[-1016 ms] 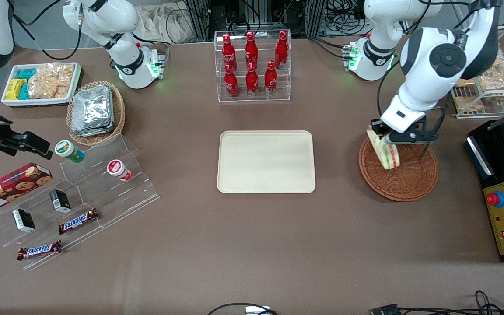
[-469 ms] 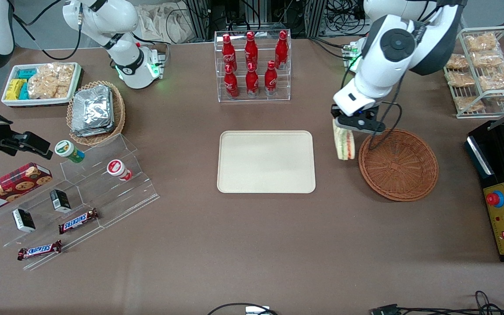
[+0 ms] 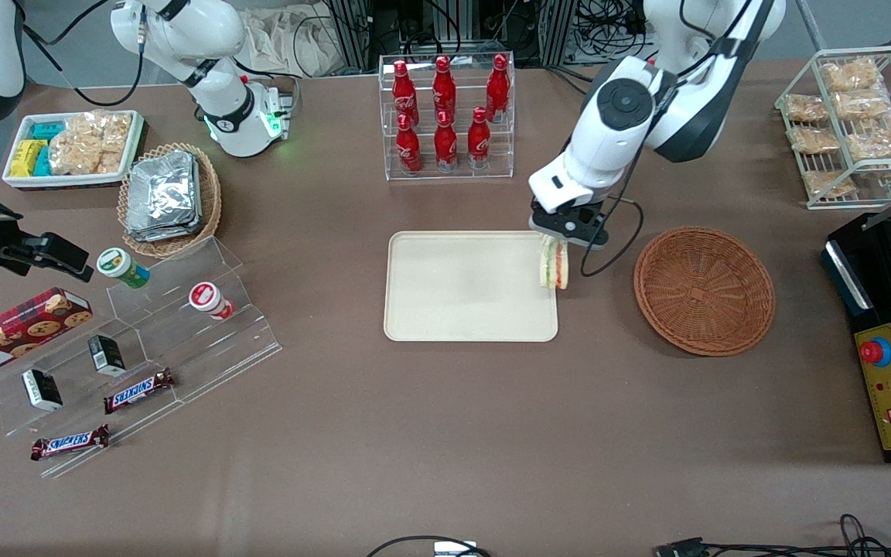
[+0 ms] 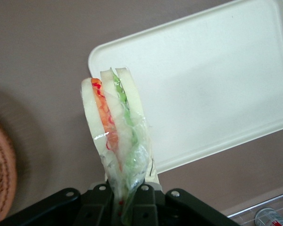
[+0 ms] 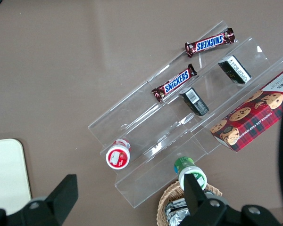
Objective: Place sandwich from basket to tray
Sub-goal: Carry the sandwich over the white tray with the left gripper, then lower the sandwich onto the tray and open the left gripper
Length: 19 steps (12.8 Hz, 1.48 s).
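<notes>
Tool: the tool [image 3: 561,236] of the working arm is held above the edge of the tray that faces the basket, and is clenched on the sandwich; in the wrist view the tool [image 4: 128,200] is seen gripping the clear wrap at the narrow end of the wedge.

Sandwich: the sandwich [image 3: 554,266] is hung straight below the tool, clear of any surface, over the tray's rim on the basket's side. In the wrist view the sandwich [image 4: 117,132] is shown as white bread slices with orange, red and green filling between them, wrapped in clear film, its broad end pointed away from the tool.

Tray: the cream tray [image 3: 461,294] is laid flat on the desk, nearer to the front camera than the bottle rack; nothing is rested on it. Its rounded corner [image 4: 99,52] is seen just beside the sandwich in the wrist view.

Basket: the reddish-brown wicker basket [image 3: 704,290] is set beside the tray toward the working arm's end of the desk, apart from the sandwich, with nothing in it.

Desk: the brown desk [image 3: 445,433] carries a clear rack of red bottles [image 3: 445,116] farther from the front camera than the tray.
</notes>
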Each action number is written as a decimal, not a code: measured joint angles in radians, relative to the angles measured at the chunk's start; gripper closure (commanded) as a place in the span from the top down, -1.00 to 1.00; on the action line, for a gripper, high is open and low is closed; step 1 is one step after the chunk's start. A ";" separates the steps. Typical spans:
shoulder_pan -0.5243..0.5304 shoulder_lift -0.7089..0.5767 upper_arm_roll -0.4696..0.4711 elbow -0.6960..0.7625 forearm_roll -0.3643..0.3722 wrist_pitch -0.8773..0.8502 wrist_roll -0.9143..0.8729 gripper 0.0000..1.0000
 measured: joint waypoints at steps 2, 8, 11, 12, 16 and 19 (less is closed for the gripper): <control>-0.024 0.049 0.000 0.001 0.001 0.033 -0.011 -0.85; -0.075 0.197 0.000 0.005 0.023 0.141 -0.051 -0.85; -0.081 0.262 0.000 0.018 0.078 0.176 -0.095 -0.85; -0.081 0.281 0.000 0.025 0.083 0.180 -0.100 -0.85; -0.081 0.321 0.000 0.038 0.088 0.182 -0.118 -0.69; -0.081 0.329 0.000 0.047 0.088 0.182 -0.133 0.16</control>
